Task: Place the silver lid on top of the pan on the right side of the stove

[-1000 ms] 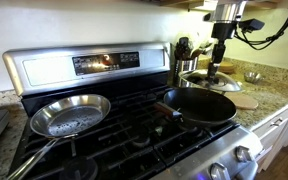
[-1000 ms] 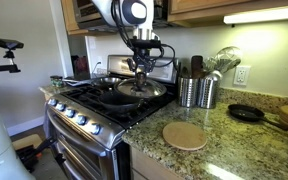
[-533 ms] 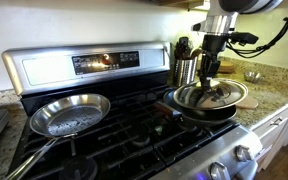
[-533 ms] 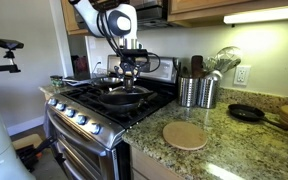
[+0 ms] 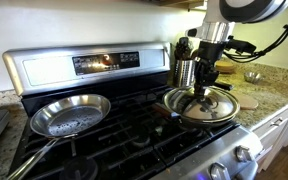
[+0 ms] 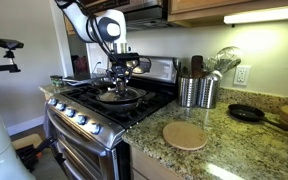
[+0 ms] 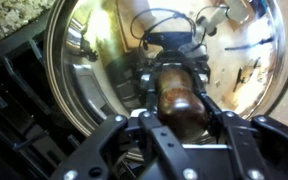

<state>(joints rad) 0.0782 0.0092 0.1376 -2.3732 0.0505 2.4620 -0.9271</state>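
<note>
The silver lid [image 5: 208, 106] is gripped at its knob by the closed claw [image 5: 202, 90] and held level over the pan [image 5: 161, 108] on the stove [image 5: 124, 140], rims nearly aligned. The steel pan [image 5: 69, 115] is seen well apart.

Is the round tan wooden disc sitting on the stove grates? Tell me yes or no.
No, the round tan wooden disc lies on the speckled granite counter beside the stainless steel gas stove.
</note>
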